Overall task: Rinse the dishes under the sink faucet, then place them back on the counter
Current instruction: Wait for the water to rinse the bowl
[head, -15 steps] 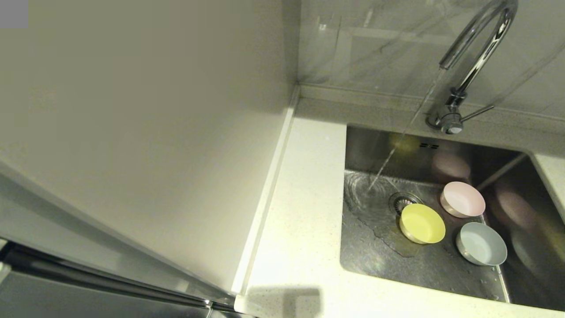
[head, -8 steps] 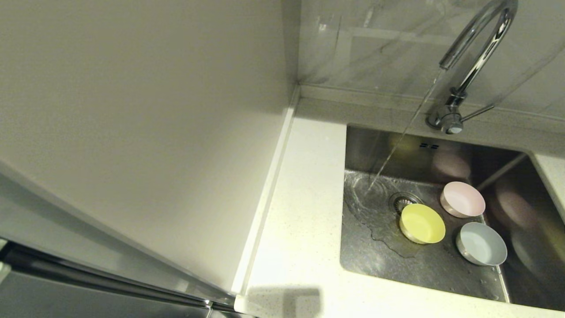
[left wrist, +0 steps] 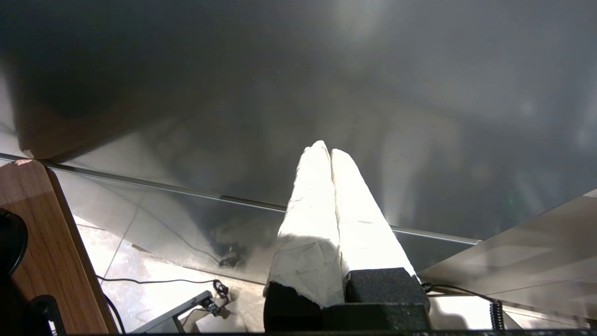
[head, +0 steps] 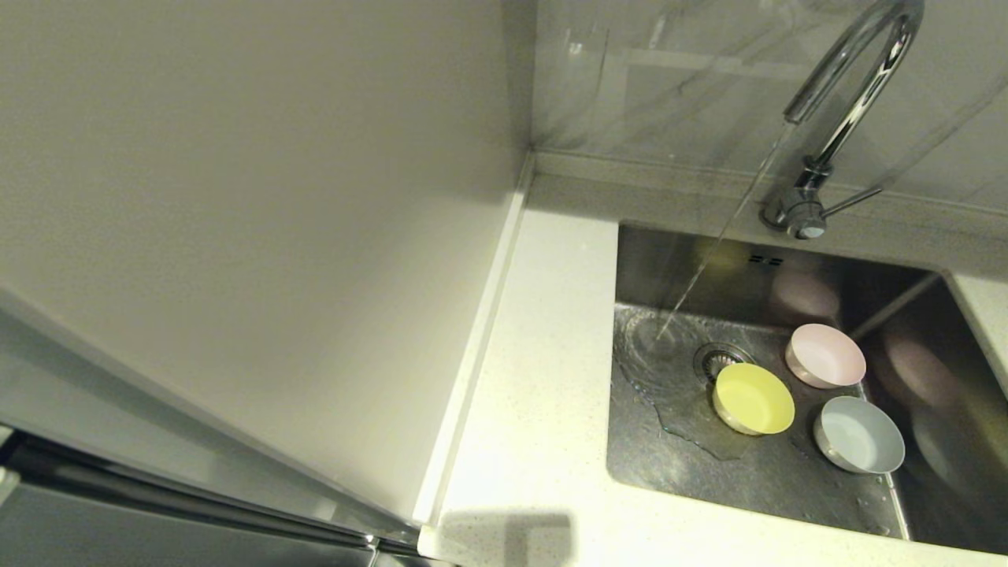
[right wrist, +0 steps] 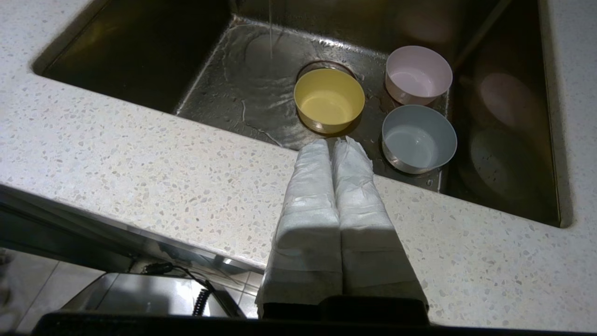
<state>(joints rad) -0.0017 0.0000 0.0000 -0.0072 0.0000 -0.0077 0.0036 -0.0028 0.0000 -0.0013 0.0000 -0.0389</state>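
Observation:
Three dishes sit upright on the sink (head: 669, 465) floor: a yellow bowl (head: 754, 398) (right wrist: 329, 100) beside the drain strainer (head: 715, 358), a pale pink bowl (head: 827, 355) (right wrist: 418, 73) behind it, and a grey-blue bowl (head: 858, 434) (right wrist: 418, 138) nearest the front. The chrome faucet (head: 854, 87) runs a thin stream onto the basin floor left of the drain, missing every bowl. My right gripper (right wrist: 335, 142) is shut and empty, hovering over the counter's (right wrist: 163, 172) front strip, short of the yellow bowl. My left gripper (left wrist: 326, 150) is shut, parked low beside a metal panel.
The speckled counter (head: 543, 378) runs along the sink's left side and front edge. A plain off-white side panel (head: 260, 236) stands left of it. A raised back ledge (head: 669, 189) and tiled wall lie behind the faucet. A cable lies on the floor (left wrist: 154, 280) below.
The water puddle on the basin floor shifts slightly. The bowls have not moved, and no arm shows in the head view.

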